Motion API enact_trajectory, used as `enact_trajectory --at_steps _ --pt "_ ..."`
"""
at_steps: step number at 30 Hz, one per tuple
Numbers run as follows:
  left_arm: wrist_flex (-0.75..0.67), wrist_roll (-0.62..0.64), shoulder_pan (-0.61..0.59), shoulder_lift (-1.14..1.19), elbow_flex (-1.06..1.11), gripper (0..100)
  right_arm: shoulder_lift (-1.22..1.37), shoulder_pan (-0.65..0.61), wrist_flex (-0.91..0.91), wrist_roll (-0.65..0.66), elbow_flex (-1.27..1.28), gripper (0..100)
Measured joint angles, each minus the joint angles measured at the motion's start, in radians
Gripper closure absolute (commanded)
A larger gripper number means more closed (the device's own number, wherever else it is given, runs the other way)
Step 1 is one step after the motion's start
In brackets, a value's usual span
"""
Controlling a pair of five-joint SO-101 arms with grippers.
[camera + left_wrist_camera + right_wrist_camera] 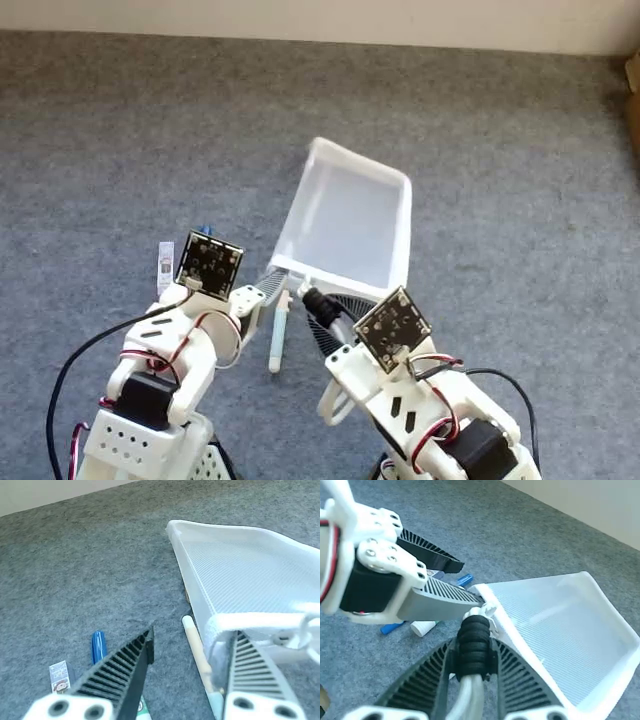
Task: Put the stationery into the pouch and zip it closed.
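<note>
Hovering over grey carpet (pixel 120 120), pale wall (pixel 300 15) at frame top; holding left gripper (pixel 195 637) splayed; clamping right gripper (pixel 474 652) on black pull (pixel 473 630).

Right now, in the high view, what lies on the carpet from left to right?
Small white rectangular block → blue pen tip → pale stick pen with teal end → translucent white mesh pouch. The black ribbed pull in the right hand overlaps the pouch, so it is left out.
</note>
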Motion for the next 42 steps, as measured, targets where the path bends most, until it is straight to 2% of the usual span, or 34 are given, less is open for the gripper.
enact_trajectory --at_steps 10,23,27,30,34,42 --pt "-0.087 0.000 -0.026 0.002 0.043 82 -0.002 0.000 0.068 0.000 -0.044 99.3" --pt "-0.091 0.000 -0.025 0.000 0.044 100 0.000 -0.002 0.095 0.000 -0.044 99.3" --pt "-0.091 0.002 -0.023 -0.002 0.043 99 0.000 0.008 0.092 0.000 -0.044 99.3" --pt "-0.069 0.002 -0.035 -0.002 0.014 99 0.000 0.069 0.049 0.000 -0.044 99.3" --pt "-0.029 0.003 -0.095 -0.008 -0.034 99 0.000 0.129 0.003 0.000 -0.044 99.3" --pt "0.051 0.021 -0.213 0.000 -0.104 99 0.000 0.152 -0.006 0.000 -0.044 99.3"
